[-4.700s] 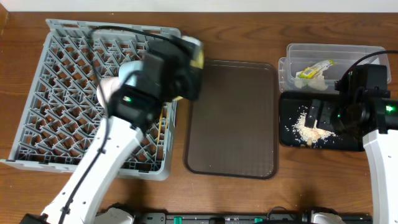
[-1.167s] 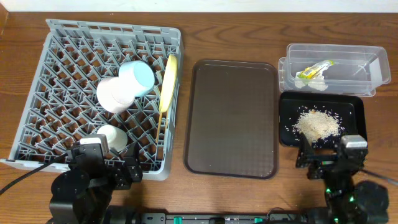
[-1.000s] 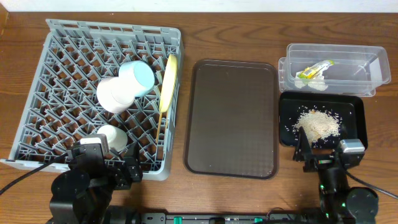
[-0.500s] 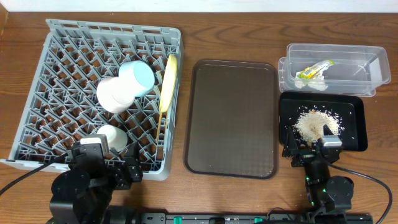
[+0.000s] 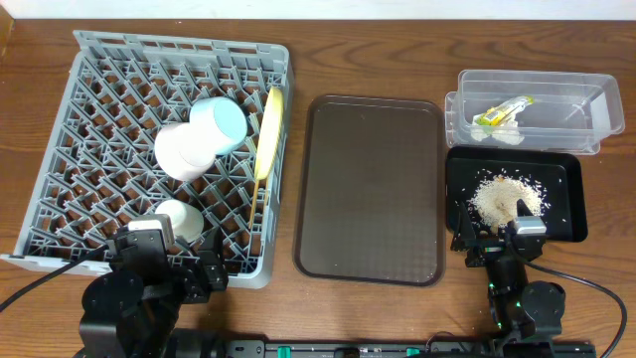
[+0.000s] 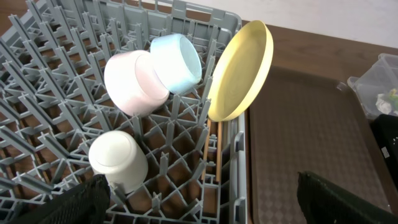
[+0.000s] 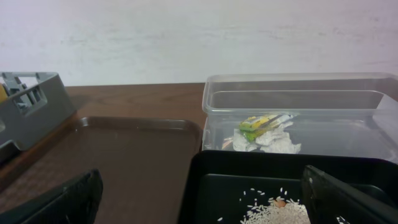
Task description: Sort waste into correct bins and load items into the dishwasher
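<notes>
The grey dishwasher rack (image 5: 179, 45) holds an upright yellow plate (image 5: 269, 129), a light blue bowl (image 5: 221, 124), a pale pink bowl (image 5: 184, 151), a white cup (image 5: 179, 221) and chopsticks (image 5: 261, 194). The left wrist view shows the same plate (image 6: 239, 71), cup (image 6: 117, 158) and chopsticks (image 6: 211, 155). My left gripper (image 6: 205, 205) hangs open and empty over the rack's near corner. The wrapper (image 5: 502, 114) lies in the clear tub (image 5: 576, 99). Rice crumbs (image 5: 507, 196) lie heaped in the black tray (image 5: 566, 189). My right gripper (image 7: 205, 199) is open and empty at that tray's near edge.
The brown serving tray (image 5: 373, 189) lies bare between the rack and the bins. Both arms are folded low at the table's front edge, left gripper (image 5: 164, 267) and right gripper (image 5: 502, 249). A white wall stands behind the tub (image 7: 311, 99).
Both arms have drawn back from over the rack and the black tray to the front edge. In the last second the right arm shifted a little left, then stopped. The left arm stayed still.
</notes>
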Robot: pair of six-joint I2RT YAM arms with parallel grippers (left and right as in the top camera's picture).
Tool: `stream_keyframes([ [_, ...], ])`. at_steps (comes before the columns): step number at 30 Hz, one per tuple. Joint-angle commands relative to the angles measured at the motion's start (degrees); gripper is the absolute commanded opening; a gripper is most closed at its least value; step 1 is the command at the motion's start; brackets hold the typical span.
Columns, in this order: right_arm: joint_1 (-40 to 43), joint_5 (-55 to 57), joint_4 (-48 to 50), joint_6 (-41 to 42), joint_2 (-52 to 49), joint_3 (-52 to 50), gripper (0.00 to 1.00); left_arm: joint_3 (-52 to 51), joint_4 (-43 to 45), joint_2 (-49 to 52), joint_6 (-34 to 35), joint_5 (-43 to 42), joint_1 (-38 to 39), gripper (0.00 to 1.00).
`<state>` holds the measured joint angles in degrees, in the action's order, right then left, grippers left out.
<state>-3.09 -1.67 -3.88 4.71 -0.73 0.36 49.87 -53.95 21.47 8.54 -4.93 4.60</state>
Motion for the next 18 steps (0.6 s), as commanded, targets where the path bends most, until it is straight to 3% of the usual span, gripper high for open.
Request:
stream_keyframes([
  [1, -0.3, -0.2, -0.2, -0.5, 0.1, 0.0, 0.99, -0.2, 0.0, -0.2, -1.0, 0.5, 0.2, 0.96],
  [13, -0.3, -0.2, -0.2, -0.5, 0.1, 0.0, 0.99, -0.9, -0.6, -0.8, -1.5, 2.3, 0.1, 0.96],
  [18, -0.3, -0.2, -0.2, -0.5, 0.1, 0.0, 0.99, -10.6, 5.1, -6.2, -1.4, 2.6, 0.1, 0.96],
])
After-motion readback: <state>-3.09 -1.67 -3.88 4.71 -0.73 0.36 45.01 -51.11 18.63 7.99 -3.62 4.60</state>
